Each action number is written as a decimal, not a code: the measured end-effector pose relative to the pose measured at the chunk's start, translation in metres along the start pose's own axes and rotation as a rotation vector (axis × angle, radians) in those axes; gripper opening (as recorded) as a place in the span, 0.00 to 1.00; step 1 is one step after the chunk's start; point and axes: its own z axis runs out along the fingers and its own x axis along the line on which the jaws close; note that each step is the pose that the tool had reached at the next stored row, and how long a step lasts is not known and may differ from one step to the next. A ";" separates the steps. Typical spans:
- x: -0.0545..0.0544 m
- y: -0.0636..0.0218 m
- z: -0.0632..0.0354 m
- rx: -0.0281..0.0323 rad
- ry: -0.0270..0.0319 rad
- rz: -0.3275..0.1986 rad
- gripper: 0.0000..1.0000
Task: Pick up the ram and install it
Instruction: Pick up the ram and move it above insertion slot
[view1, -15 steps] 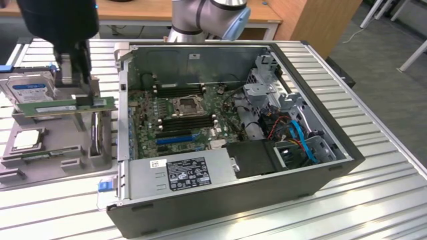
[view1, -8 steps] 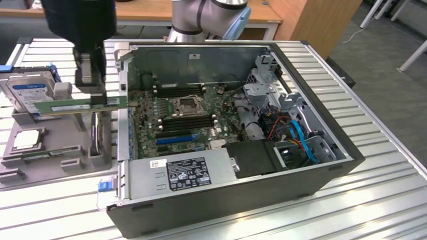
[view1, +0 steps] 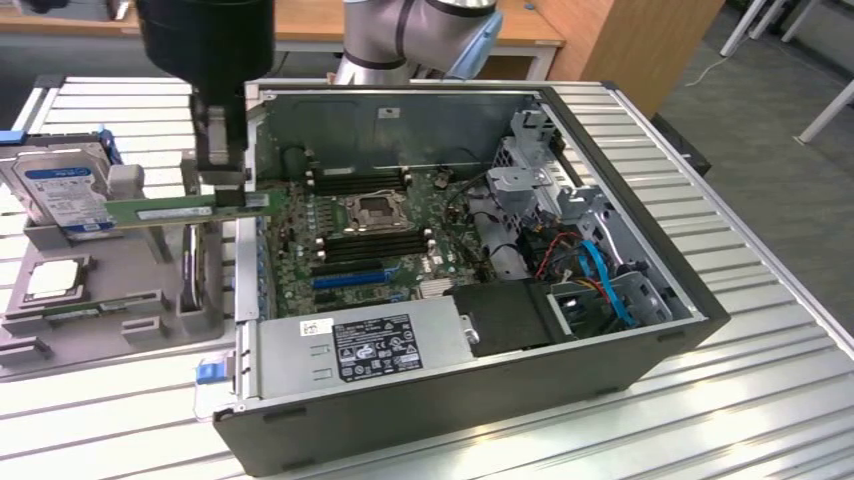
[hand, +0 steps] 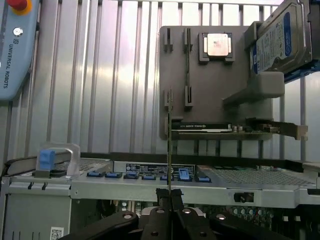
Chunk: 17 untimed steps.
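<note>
I read "UNIVERSAL ROBOTS" on my teach pendant (hand: 10, 55); the labels on the hard drive (hand: 272, 37) and the power supply (view1: 378, 345) are too small to read.

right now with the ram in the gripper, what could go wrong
The ram hangs close by the case wall; its end could clip that rim.
The gripper pinches just its thin edge, so it could tilt or slip.
The memory slots are narrow; a tilted stick could miss.

We count two rams (view1: 180, 210), one hard drive (view1: 62, 190), one processor chip (view1: 54, 280), one expansion card (hand: 220, 128) and one open computer case (view1: 467, 425).
</note>
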 end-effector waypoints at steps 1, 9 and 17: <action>0.000 -0.0027 -0.0002 -0.0005 0.0000 0.000 0.12; 0.000 -0.0235 -0.0019 -0.0040 0.0002 -0.003 0.12; 0.001 -0.0457 -0.0038 -0.0070 0.0002 -0.006 0.12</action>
